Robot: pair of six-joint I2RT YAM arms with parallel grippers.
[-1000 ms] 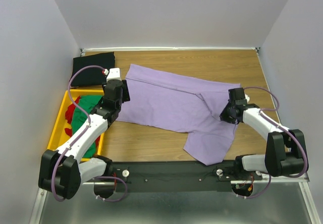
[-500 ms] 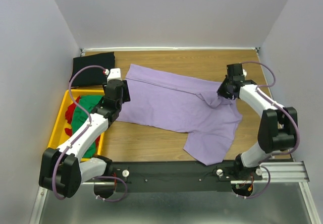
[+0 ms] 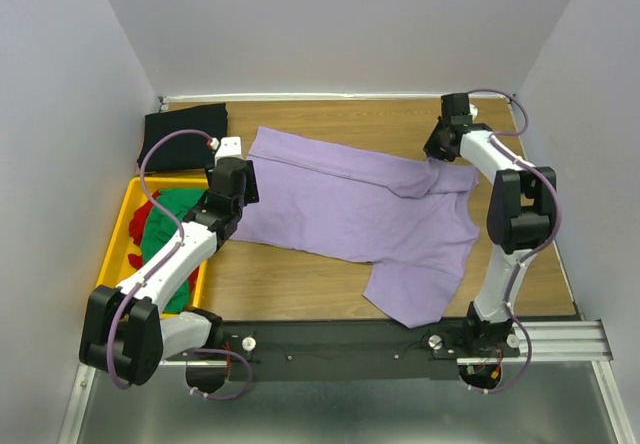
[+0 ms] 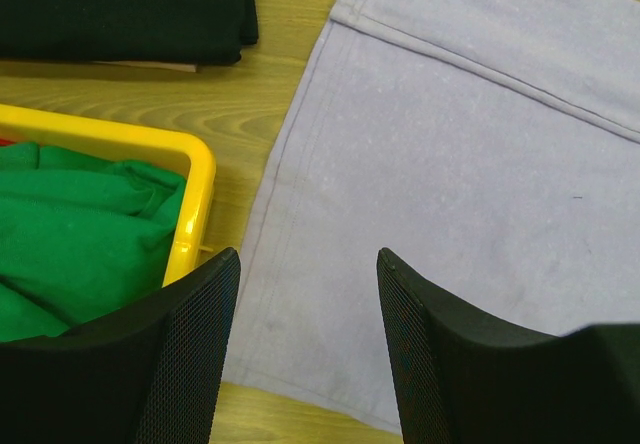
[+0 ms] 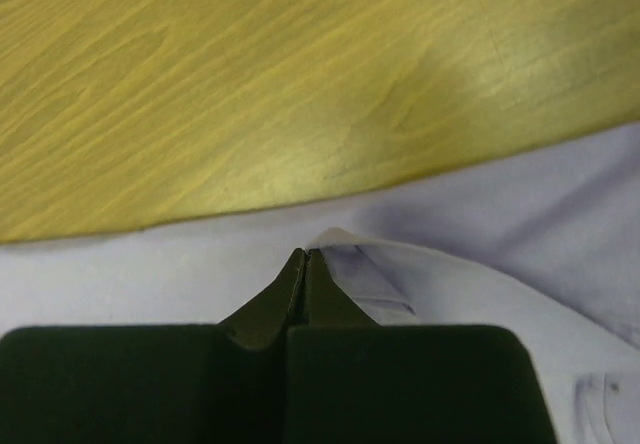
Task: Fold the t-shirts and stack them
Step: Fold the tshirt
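At the far left corner of the wooden surface [image 3: 300, 284] lies the black t-shirt [image 3: 185, 124], folded flat. Just nearer, along the left edge, stands a yellow crate [image 3: 114, 244] holding the crumpled green t-shirt [image 3: 172, 216], with the red t-shirt [image 3: 133, 257] showing beside and under it. The left claw [image 4: 307, 256] sits just to the right of the crate's far corner, its two black fingers [image 4: 190, 354] apart and gripping nothing, over the left edge of the lavender t-shirt [image 3: 340, 204]. That large shirt is spread across the middle of the surface, from near the black one toward the right edge. One part hangs down toward the near edge, and a fold rises in the cloth where it nears the far right corner. There the right claw [image 5: 303, 264] is clamped on a pinch of the lavender cloth, its tips pressed together with the fabric peaking between them, bare wood just beyond.
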